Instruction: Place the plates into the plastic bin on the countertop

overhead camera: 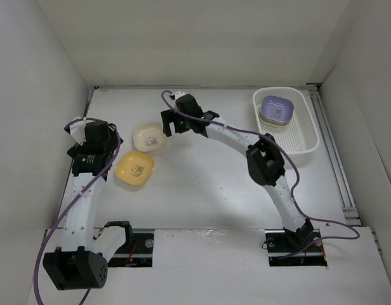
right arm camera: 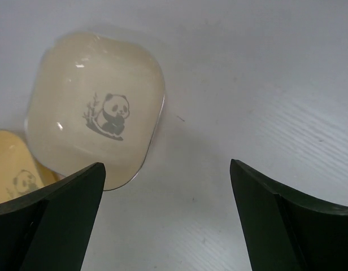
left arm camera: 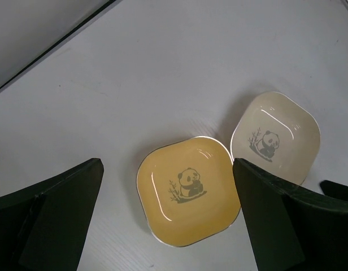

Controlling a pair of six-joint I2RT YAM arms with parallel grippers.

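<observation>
A yellow-orange plate (overhead camera: 134, 169) (left arm camera: 188, 189) and a cream plate (overhead camera: 149, 136) (right arm camera: 95, 127) lie side by side on the countertop (overhead camera: 208, 190), left of centre. Each has a panda picture in the middle. My left gripper (overhead camera: 101, 151) (left arm camera: 167, 168) hovers open above the yellow-orange plate, which shows between its fingers. Just right of the cream plate, my right gripper (overhead camera: 175, 122) (right arm camera: 167, 166) hangs open over bare countertop with nothing in it. The plastic bin (overhead camera: 308, 138) stands at the far right and holds a purple plate (overhead camera: 277, 108) on top of a small stack.
White walls close in the countertop on the left, back and right. A metal rail (overhead camera: 335, 159) runs along the right edge beside the bin. The right arm (overhead camera: 265, 162) arcs across the middle, and both arm bases sit at the near edge.
</observation>
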